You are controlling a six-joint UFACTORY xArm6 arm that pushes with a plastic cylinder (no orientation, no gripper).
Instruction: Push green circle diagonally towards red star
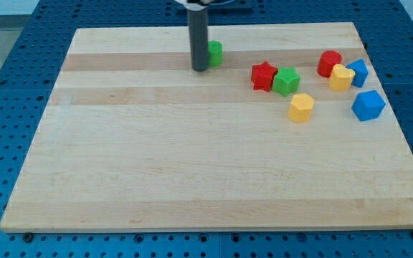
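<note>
The green circle (214,52) sits near the view's top, just right of the middle, partly hidden behind my rod. My tip (200,69) rests on the board against the circle's left side. The red star (264,76) lies to the right and a little lower, touching a green star (287,81) on its right.
A wooden board (192,172) carries the blocks. At the right stand a red circle (328,63), a yellow block (341,77), a blue block (358,72), another blue block (368,105) and a yellow hexagon (301,107). A blue pegboard surrounds the board.
</note>
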